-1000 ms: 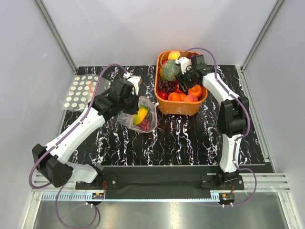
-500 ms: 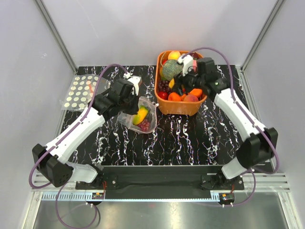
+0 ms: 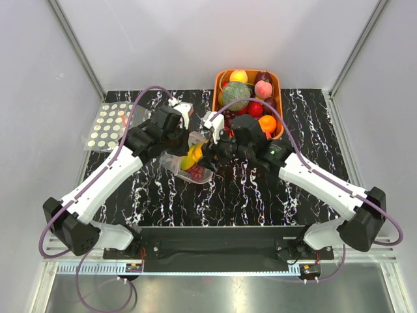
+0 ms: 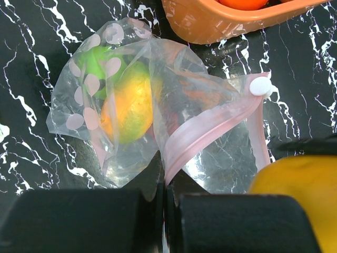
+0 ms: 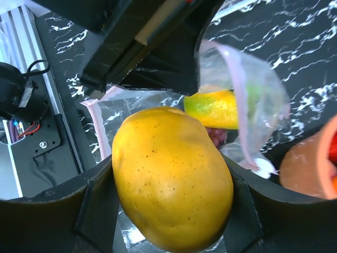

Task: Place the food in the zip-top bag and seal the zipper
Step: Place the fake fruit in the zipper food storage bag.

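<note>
Centre-left on the black marbled table (image 3: pixel 247 195), just beside the orange basket (image 3: pixel 281 98): the zip-top bag (image 3: pixel 195 163), mouth gaping. Pinched at its pink zipper (image 4: pixel 210 129) by the closed left gripper (image 4: pixel 164 197), bottom centre of the left wrist view. Already inside, a yellow-green fruit (image 4: pixel 129 108) and dark red grapes (image 3: pixel 197 172). Clamped in the right gripper (image 5: pixel 171 179), filling the middle of the right wrist view, a yellow mango (image 5: pixel 168 158), held at the bag's mouth, not yet inside. Upper left in the top view, well apart, a second dotted bag (image 3: pixel 107 127).

One pink-dotted bag (image 4: pixel 221 153), one cream-dotted bag (image 3: pixel 107 125), one orange basket (image 3: pixel 281 98).
</note>
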You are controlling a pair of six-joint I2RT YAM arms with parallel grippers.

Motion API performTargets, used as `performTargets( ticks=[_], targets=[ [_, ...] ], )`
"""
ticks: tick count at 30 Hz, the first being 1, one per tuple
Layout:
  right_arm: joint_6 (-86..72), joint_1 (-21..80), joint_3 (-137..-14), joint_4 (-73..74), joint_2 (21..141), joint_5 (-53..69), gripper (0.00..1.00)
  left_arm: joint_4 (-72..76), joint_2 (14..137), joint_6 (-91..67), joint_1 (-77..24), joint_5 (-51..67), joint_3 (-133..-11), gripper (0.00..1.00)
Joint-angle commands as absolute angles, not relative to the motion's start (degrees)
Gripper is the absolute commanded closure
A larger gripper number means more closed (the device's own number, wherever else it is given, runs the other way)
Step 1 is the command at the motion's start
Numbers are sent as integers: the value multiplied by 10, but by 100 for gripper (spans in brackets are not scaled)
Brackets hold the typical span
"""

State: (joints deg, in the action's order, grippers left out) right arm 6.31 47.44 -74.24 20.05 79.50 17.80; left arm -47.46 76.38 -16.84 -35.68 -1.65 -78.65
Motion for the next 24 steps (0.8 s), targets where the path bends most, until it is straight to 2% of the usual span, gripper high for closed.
performTargets(
  ticks=[1, 3, 5, 6, 7, 8, 9, 18, 22, 24],
  targets=[
    [26, 489, -723, 135, 808, 136, 51, -465, 761, -176, -353, -3, -816, 100],
    [21, 497, -728, 134, 822, 128, 51, -465, 760, -178, -353, -3, -817, 100],
    [20, 506, -736, 138, 845, 104, 42, -465, 760, -179, -352, -3, -817, 100],
    [17, 509, -744, 141, 852, 95, 33, -465, 760, -181, -353, -3, -817, 100],
    [14, 511, -748, 142, 867, 80, 11, -464, 759, -182, -352, -3, -817, 100],
    [15, 514, -751, 144, 872, 82, 4, -465, 759, -183, -352, -3, -817, 100],
    [16, 515, -751, 143, 874, 84, 0, -462, 760, -185, -352, -3, -816, 100],
    [4, 517, -729, 143, 824, 69, 0, -456, 758, -189, -339, 17, -806, 100],
    [-11, 509, -753, 189, 797, -29, 4, -449, 753, -186, -333, 20, -792, 100],
    [-13, 493, -771, 217, 795, -33, 4, -441, 751, -183, -331, 25, -782, 100]
  ],
)
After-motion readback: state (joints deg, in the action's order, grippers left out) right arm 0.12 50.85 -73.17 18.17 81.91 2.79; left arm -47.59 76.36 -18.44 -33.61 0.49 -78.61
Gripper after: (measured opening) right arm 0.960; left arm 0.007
